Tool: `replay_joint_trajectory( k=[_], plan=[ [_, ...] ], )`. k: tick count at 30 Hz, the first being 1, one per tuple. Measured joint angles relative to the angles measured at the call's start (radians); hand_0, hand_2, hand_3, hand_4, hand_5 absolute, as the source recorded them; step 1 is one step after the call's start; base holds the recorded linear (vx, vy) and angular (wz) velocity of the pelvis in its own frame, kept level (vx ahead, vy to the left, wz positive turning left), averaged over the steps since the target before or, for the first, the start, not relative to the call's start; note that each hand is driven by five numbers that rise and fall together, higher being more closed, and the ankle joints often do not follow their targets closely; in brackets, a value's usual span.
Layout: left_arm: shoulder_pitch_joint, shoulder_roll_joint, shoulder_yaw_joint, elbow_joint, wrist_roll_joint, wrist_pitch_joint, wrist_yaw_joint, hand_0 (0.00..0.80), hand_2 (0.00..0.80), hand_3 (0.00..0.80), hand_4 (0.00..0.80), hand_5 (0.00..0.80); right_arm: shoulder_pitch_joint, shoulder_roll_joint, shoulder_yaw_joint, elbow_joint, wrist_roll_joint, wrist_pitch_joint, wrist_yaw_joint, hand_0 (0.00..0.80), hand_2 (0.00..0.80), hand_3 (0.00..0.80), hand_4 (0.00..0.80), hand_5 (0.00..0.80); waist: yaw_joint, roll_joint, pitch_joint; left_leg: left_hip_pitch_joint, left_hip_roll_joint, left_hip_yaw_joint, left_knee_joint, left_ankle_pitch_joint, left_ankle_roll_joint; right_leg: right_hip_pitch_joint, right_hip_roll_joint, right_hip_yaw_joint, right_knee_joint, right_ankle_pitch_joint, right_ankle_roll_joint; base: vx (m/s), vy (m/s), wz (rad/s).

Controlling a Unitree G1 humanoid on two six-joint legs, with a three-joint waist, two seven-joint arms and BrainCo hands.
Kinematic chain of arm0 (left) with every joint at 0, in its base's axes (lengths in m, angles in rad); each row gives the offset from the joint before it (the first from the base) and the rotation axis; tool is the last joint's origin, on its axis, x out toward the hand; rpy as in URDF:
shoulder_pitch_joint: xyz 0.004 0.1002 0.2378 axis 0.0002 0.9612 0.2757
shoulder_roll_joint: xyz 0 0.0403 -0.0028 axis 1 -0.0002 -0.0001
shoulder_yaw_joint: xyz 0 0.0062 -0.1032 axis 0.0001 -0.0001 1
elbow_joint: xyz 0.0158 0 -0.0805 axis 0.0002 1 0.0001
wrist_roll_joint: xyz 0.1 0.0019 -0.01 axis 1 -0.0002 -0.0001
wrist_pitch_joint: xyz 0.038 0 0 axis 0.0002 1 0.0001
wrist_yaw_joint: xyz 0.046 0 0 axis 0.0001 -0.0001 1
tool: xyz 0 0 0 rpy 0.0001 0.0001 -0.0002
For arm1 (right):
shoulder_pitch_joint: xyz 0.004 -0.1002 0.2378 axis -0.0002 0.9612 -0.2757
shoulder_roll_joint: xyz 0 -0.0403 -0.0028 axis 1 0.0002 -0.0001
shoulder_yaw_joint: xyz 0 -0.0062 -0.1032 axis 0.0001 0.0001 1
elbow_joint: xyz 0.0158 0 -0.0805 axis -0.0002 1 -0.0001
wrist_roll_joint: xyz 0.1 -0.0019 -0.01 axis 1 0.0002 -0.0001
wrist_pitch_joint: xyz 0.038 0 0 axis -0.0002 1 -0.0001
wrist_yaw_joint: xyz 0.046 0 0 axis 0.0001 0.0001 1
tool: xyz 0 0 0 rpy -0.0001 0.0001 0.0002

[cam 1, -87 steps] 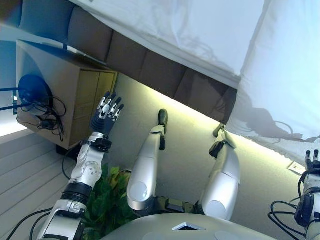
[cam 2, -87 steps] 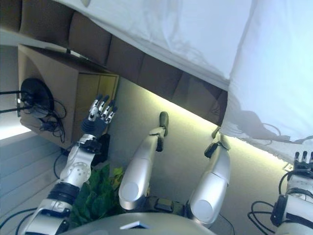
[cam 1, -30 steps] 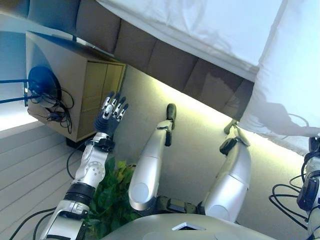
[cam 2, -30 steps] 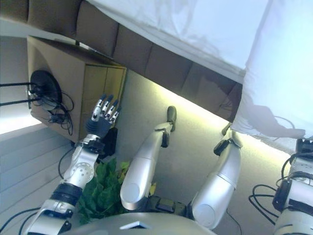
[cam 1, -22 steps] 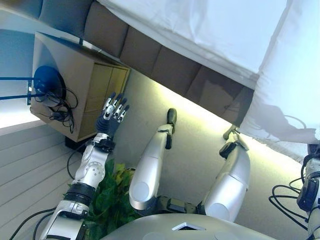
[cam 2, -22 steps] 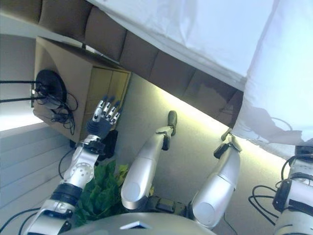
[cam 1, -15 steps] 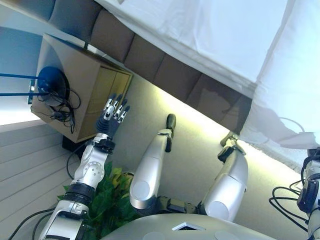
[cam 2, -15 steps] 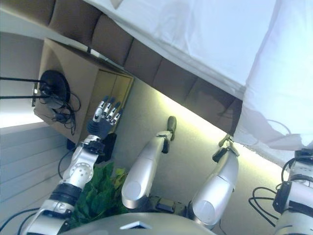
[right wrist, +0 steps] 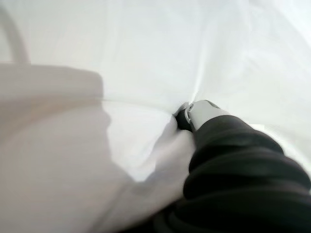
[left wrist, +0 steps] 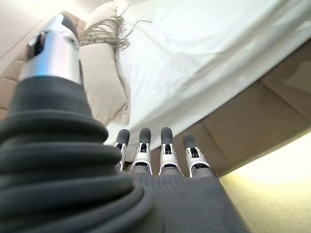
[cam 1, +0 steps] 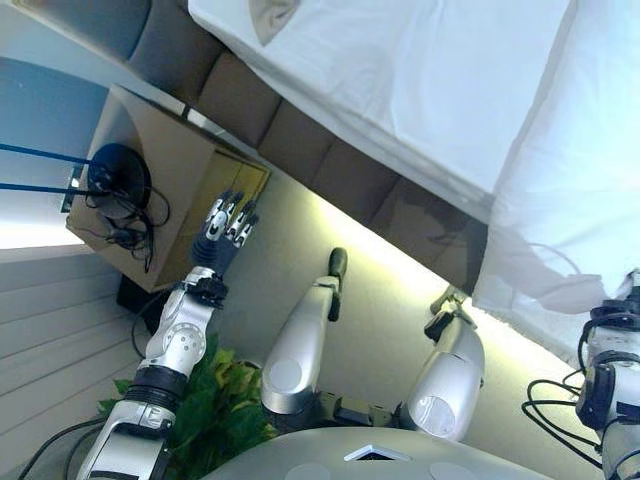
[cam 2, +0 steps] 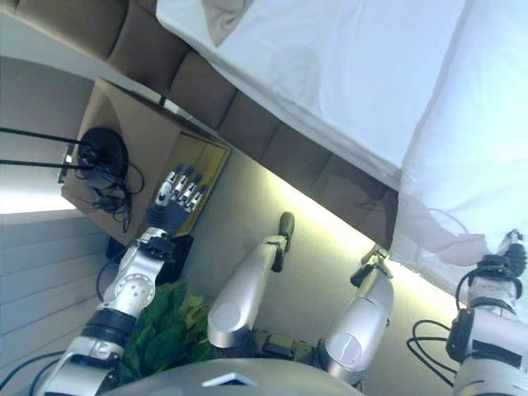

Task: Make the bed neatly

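The left hand [cam 1: 224, 226] is raised at about 9 o'clock in the head views, its fingers [left wrist: 165, 148] straight and side by side, with nothing in them. It hangs in the air in front of a wooden nightstand [cam 1: 180, 195], touching nothing. On the top of that nightstand, toward 9 o'clock, sits a black round lamp base [cam 1: 115, 172] with a tangle of dark wires [cam 1: 125, 235] beneath it. Down at 7 o'clock, close to the left arm, stand the green leaves of a plant [cam 1: 215, 420].

From 11 o'clock toward 3 o'clock runs the padded brown side of the bed [cam 1: 300, 150], with a lit strip glowing along its lower edge. Above it the white sheet [cam 1: 400, 90] lies over the mattress. At 12 o'clock a beige pillow [cam 1: 268, 15] shows at the head of the bed; in the left wrist view a fringe [left wrist: 104, 36] shows beyond it.

At 3 o'clock a white duvet [cam 1: 580, 170] hangs down over the side of the bed in loose folds. The right hand [cam 2: 499, 264] is at 4 o'clock, at the lower hem of this duvet. In its own wrist view the thumb [right wrist: 201, 112] presses into a crease of the white cloth, and the rest of the hand is hidden, so I cannot tell whether it grips the cloth.
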Motion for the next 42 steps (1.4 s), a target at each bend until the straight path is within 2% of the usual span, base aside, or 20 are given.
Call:
replay_joint_trajectory(
  k=[4,7,13,17,21,24,33,34,35,36,38,42],
  plan=[
    [-0.010,-0.011,0.000,0.006,0.000,0.028,0.007,0.000,0.000,0.000,0.000,0.000,0.003,0.069,0.072,-0.009,-0.115,-0.032,-0.046,0.800,0.800,0.800,0.800,0.800,0.027,-0.012,-0.072,0.057,0.003,-0.032,-0.044,0.008,-0.007,0.087,0.016,-0.038,-0.048,-0.001,0.006,0.171,-0.003,0.19],
    [-0.007,-0.011,0.000,0.024,0.002,0.038,0.010,0.000,0.000,0.000,0.000,0.000,0.003,0.141,0.159,-0.057,-0.190,-0.033,-0.106,0.800,0.800,0.800,0.800,0.800,0.056,-0.038,-0.140,0.093,0.010,-0.060,-0.075,0.017,-0.015,0.150,0.034,-0.068,-0.089,-0.001,0.008,0.137,-0.020,0.23],
    [0.029,-0.014,0.046,0.033,0.051,0.085,0.004,0.000,0.000,0.000,0.000,0.000,-0.001,0.264,0.388,-0.162,-0.351,-0.024,-0.262,0.800,0.800,0.800,0.800,0.800,0.121,-0.070,-0.182,0.139,0.029,-0.106,-0.111,0.025,-0.026,0.238,0.069,-0.109,-0.144,-0.006,0.009,0.143,-0.027,0.21],
    [0.044,-0.036,0.073,0.035,0.058,0.114,-0.017,0.000,0.000,0.000,0.000,0.000,-0.001,0.351,0.496,-0.193,-0.391,0.027,-0.329,0.800,0.800,0.800,0.800,0.800,0.163,-0.078,-0.202,0.143,0.028,-0.119,-0.121,0.032,-0.026,0.277,0.072,-0.131,-0.165,-0.010,0.016,0.112,-0.006,0.26],
    [0.050,-0.063,0.089,0.039,0.114,0.143,-0.053,0.000,0.000,0.000,0.000,0.000,0.000,0.411,0.591,-0.195,-0.444,0.082,-0.385,0.800,0.800,0.800,0.800,0.800,0.194,-0.084,-0.206,0.184,0.015,-0.160,-0.149,0.051,-0.036,0.354,0.082,-0.139,-0.221,-0.004,0.027,0.085,-0.012,0.35],
    [0.058,-0.086,0.116,0.051,0.131,0.163,-0.067,0.000,0.000,0.000,0.000,0.000,0.001,0.451,0.649,-0.193,-0.496,0.106,-0.421,0.800,0.800,0.800,0.800,0.800,0.217,-0.100,-0.216,0.206,0.018,-0.174,-0.173,0.058,-0.044,0.392,0.098,-0.147,-0.258,-0.001,0.040,0.080,-0.006,0.18],
    [0.085,-0.120,0.158,0.121,0.209,0.182,-0.095,0.000,0.000,0.000,0.000,0.000,0.017,0.469,0.794,-0.190,-0.552,0.200,-0.437,0.800,0.800,0.800,0.800,0.800,0.241,-0.154,-0.273,0.273,0.029,-0.192,-0.219,0.057,-0.054,0.481,0.126,-0.179,-0.334,0.005,0.049,0.082,-0.009,0.05],
    [0.089,-0.121,0.158,0.122,0.211,0.183,-0.099,0.000,0.000,0.000,0.000,0.000,0.017,0.470,0.804,-0.190,-0.556,0.207,-0.437,0.678,0.678,0.678,0.678,0.678,0.243,-0.155,-0.274,0.280,0.030,-0.193,-0.220,0.057,-0.055,0.491,0.130,-0.181,-0.340,0.005,0.049,0.085,-0.030,0.03],
    [0.089,-0.122,0.160,0.122,0.218,0.183,-0.104,0.000,0.000,0.000,0.000,0.000,0.017,0.470,0.813,-0.190,-0.557,0.212,-0.438,0.436,0.436,0.436,0.436,0.436,0.245,-0.155,-0.275,0.284,0.032,-0.194,-0.220,0.056,-0.056,0.499,0.134,-0.184,-0.346,0.005,0.049,0.091,-0.037,0.00],
    [0.090,-0.126,0.167,0.122,0.228,0.184,-0.111,0.000,0.000,0.000,0.000,0.000,0.018,0.472,0.813,-0.190,-0.557,0.217,-0.440,0.000,0.000,0.000,0.000,0.000,0.251,-0.155,-0.276,0.291,0.035,-0.194,-0.221,0.054,-0.058,0.506,0.137,-0.184,-0.353,0.005,0.049,0.090,-0.036,-0.02],
    [0.092,-0.133,0.172,0.122,0.241,0.187,-0.117,0.000,0.000,0.000,0.000,0.000,0.032,0.483,0.813,-0.190,-0.551,0.227,-0.448,0.000,0.000,0.000,0.000,0.000,0.266,-0.158,-0.291,0.296,0.038,-0.194,-0.223,0.051,-0.062,0.516,0.143,-0.186,-0.362,0.005,0.049,0.106,-0.024,0.01],
    [0.112,-0.150,0.191,0.133,0.248,0.191,-0.122,0.000,0.000,0.000,0.000,0.000,0.062,0.528,0.784,-0.181,-0.480,0.230,-0.457,0.000,0.000,0.000,0.000,0.000,0.263,-0.159,-0.308,0.326,0.038,-0.191,-0.232,0.048,-0.065,0.544,0.144,-0.185,-0.372,0.004,0.049,0.096,0.030,0.00]
  ],
)
